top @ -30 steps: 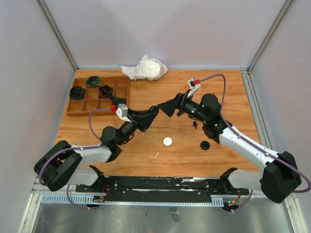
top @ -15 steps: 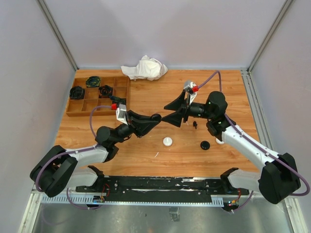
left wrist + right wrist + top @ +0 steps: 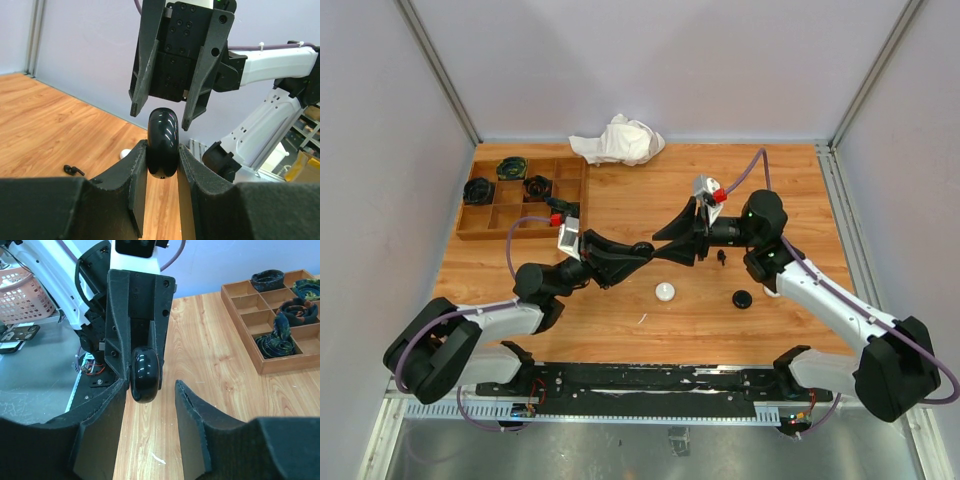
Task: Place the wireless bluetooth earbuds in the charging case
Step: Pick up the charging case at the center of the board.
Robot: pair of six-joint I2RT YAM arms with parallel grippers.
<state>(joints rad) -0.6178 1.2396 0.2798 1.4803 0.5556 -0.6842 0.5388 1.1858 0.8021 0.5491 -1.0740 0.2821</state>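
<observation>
A glossy black round charging case (image 3: 162, 135) stands on edge, pinched between the fingers of my left gripper (image 3: 161, 145), which holds it above the table. My right gripper (image 3: 151, 385) meets it head-on and its jaws straddle the case (image 3: 145, 375). One pad lies against the case and a gap shows on the other side. In the top view the two grippers meet tip to tip, left gripper (image 3: 642, 249) and right gripper (image 3: 662, 250). A black earbud (image 3: 721, 257) lies on the wood under the right arm, and the earbud (image 3: 74, 170) shows in the left wrist view too.
A white round case (image 3: 665, 291) and a black puck-like case (image 3: 742, 298) lie on the table in front. A thin white sliver (image 3: 643, 319) is nearby. A wooden compartment tray (image 3: 520, 200) with dark items stands at the back left, with a crumpled white cloth (image 3: 618, 140) behind.
My right gripper has turned to meet the left gripper and narrowed its jaws around the black case. The left gripper kept its hold and shifted slightly toward me.
</observation>
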